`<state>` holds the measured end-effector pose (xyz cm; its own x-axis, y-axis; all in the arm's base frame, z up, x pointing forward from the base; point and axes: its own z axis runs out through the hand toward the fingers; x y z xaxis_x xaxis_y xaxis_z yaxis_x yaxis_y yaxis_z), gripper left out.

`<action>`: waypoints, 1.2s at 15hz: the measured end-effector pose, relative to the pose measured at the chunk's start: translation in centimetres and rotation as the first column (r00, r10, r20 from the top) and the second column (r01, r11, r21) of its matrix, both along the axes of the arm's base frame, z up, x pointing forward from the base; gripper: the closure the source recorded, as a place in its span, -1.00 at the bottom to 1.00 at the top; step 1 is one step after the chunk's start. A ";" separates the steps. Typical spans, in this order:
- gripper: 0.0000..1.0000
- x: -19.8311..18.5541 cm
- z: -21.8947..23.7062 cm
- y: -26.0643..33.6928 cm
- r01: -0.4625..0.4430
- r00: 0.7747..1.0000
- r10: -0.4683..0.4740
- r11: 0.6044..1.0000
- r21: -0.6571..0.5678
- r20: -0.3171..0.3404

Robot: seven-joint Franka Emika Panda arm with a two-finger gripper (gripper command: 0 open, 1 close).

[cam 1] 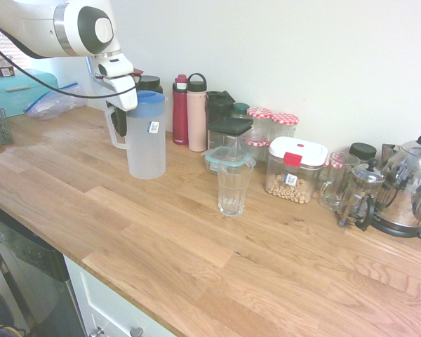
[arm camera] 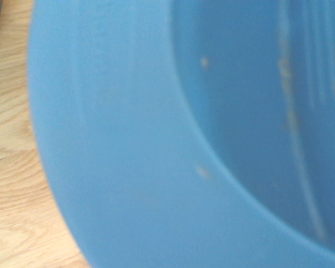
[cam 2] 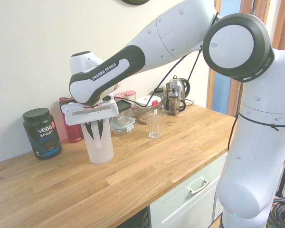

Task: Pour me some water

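A tall frosted-white jug [cam 1: 146, 144] with a pale blue lid [cam 1: 150, 104] stands upright on the wooden counter [cam 1: 196, 246], its side handle facing left. My gripper [cam 1: 118, 112] comes down from above and is shut on that handle; in the second exterior view its dark fingers [cam 2: 103, 129] pinch together on the handle over the jug [cam 2: 100, 154]. The wrist view is filled by the blurred blue lid [arm camera: 128, 139]. The water is hidden behind the frosted wall. An empty clear glass [cam 1: 234, 184] stands to the jug's right, apart from it.
Behind the jug stand a red bottle [cam 1: 180, 110] and a pink bottle [cam 1: 196, 112], with jars and a white-lidded box [cam 1: 293, 170] further right. A French press [cam 1: 361, 193] and steel kettle [cam 1: 407, 186] stand far right. A black tub [cam 2: 42, 132] is beyond the jug.
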<state>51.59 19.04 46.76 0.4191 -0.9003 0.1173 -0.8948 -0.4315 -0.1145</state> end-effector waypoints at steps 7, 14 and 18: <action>1.00 -1.3 0.4 -0.3 -0.194 0.981 0.194 0.980 -0.035 -0.003; 1.00 -3.3 5.7 -6.3 -0.554 0.832 0.554 0.832 -0.033 0.006; 1.00 -4.3 10.5 -14.1 -0.729 0.684 0.730 0.682 -0.054 -0.015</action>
